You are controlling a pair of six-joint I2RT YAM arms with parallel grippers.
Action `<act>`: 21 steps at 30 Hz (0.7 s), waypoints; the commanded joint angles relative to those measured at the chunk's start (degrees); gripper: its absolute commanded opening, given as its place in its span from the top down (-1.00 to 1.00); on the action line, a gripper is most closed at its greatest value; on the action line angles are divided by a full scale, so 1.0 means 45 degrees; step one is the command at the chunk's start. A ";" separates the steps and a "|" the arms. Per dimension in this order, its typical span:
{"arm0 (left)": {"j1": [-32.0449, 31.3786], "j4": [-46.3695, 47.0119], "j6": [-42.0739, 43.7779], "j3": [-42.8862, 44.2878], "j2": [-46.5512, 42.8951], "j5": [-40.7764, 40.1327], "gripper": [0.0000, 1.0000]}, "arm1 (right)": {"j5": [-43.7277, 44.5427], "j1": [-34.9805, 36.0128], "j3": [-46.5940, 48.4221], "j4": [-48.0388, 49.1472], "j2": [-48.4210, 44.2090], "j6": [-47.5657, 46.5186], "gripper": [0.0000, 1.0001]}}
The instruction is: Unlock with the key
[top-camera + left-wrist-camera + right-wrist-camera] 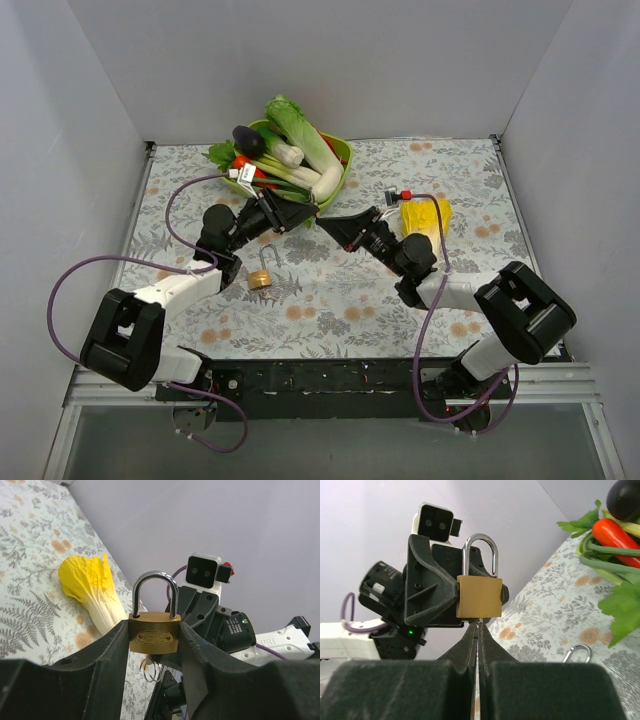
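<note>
Ok, left gripper [155, 639]: clamped on the padlock body, one finger on each side; lock upright, shackle up.
Padlock [479, 597]: brass with a silver shackle, both legs seated in the body as far as visible. Held off the table, near mid-table in the top view.
Right gripper [479, 630]: fingers pinched together, tips right under the padlock base, at 6 o'clock of it in the right wrist view.
Key [479, 623]: thin grey sliver between the right fingertips, touching the padlock underside. Mostly hidden by the fingers, so can't tell how deep it sits.
Key ring [150, 671]: thin wire loops hanging below the padlock in the left wrist view.
Arms: in the top view the grippers meet tip to tip, left from 8 o'clock, right from 4 o'clock.
Spare padlock [262, 276]: small, brass, lying on the table at 7 o'clock of the held lock, apart from both grippers. Shackle state unclear.
Cabbage [427, 214]: yellow, on the table at 3 o'clock of the grippers, just beside the right arm.
Bowl [343, 150]: green, at 12 o'clock, piled with greens, an eggplant and something red.
Table [330, 290]: floral cloth.
</note>
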 commanded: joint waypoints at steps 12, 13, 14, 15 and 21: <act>-0.0329 -0.7304 0.0596 0.2013 -0.0517 -0.2623 1.00 | 0.4122 0.1619 0.0106 -0.6131 -0.2282 -0.5900 -0.24; -0.0328 -0.7402 0.0615 0.2052 -0.0517 -0.2662 1.00 | 0.4359 0.1797 0.0281 -0.6289 -0.2340 -0.6177 -0.26; -0.0328 -0.7461 0.0596 0.2072 -0.0517 -0.2662 1.00 | 0.4613 0.1992 0.0341 -0.6464 -0.2418 -0.6470 -0.27; -0.0328 -0.7500 0.0576 0.2092 -0.0517 -0.2662 1.00 | 0.5099 0.2323 0.0399 -0.6601 -0.2439 -0.6917 -0.27; -0.0328 -0.7637 0.0576 0.2189 -0.0478 -0.2565 1.00 | 0.6022 0.2736 0.0634 -0.6233 -0.2322 -0.7546 -0.26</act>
